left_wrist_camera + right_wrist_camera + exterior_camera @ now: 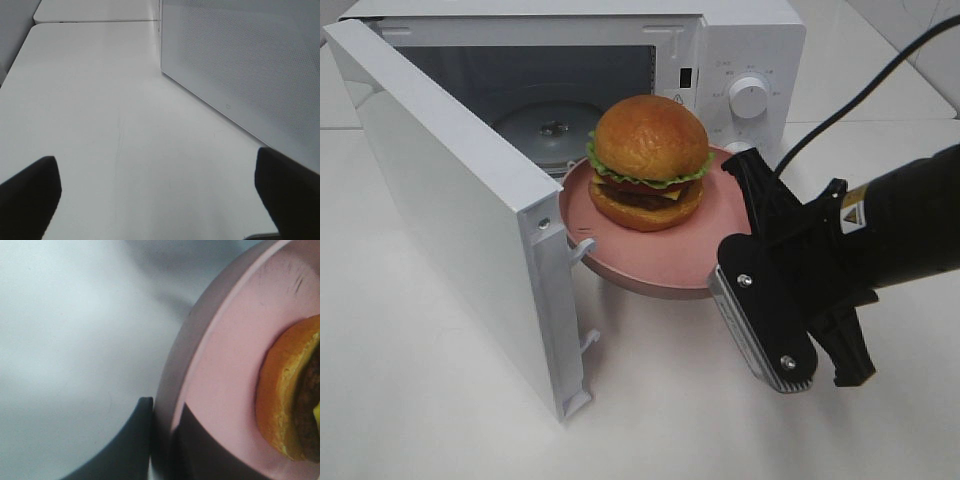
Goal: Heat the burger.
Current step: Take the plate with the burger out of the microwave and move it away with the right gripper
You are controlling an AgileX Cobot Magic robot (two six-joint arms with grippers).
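Your burger sits on the plate, before the microwave opening. The door stands open at its left.

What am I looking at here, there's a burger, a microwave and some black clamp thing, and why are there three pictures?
This is a two-armed robot filmed by three cameras at once. The high camera looks down on a white table. There a white microwave stands with its door swung open. The black clamp is the right gripper, the robot's hand. It is shut on the rim of a pink plate that carries the burger, held at the oven's mouth.

The right wrist camera rides on that arm, so it shows the plate rim pinched between the fingers up close. The left wrist camera shows the left gripper open and empty above the table, beside the microwave.
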